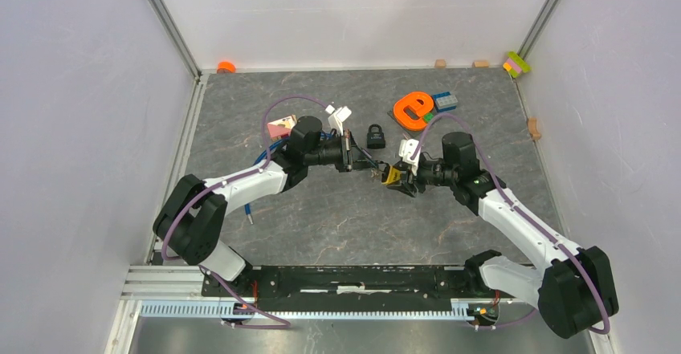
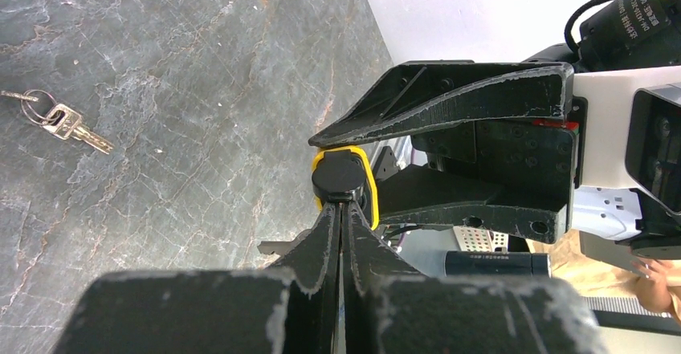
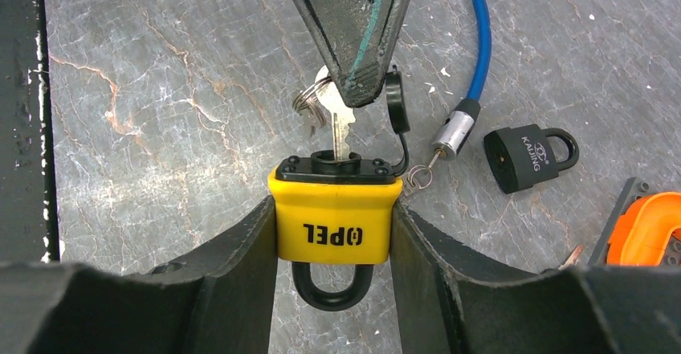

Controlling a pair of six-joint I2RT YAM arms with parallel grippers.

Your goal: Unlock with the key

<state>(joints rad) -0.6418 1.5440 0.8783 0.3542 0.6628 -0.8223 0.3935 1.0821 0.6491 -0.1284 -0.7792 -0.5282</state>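
Now the left gripper (image 3: 359,81) pinches the inserted key (image 3: 340,129) — the right gripper (image 3: 333,229) clamps the padlock (image 3: 333,209).

**Crowded middle, open near side**

The left hand (image 1: 363,160) and the right hand (image 1: 396,176) meet tip to tip over mid-bench. They are joined through the key (image 3: 340,125) and yellow padlock (image 3: 333,224), so nothing passes between them. Just behind them lies a black padlock (image 1: 375,136), with a blue cable (image 3: 480,41) to the left and an orange letter (image 1: 413,109) with toy blocks (image 1: 446,101) toward the far right. The bench (image 1: 353,221) lies bare between the hands and the base rail (image 1: 345,278), and again at the far middle. Side walls (image 1: 80,113) close both flanks.
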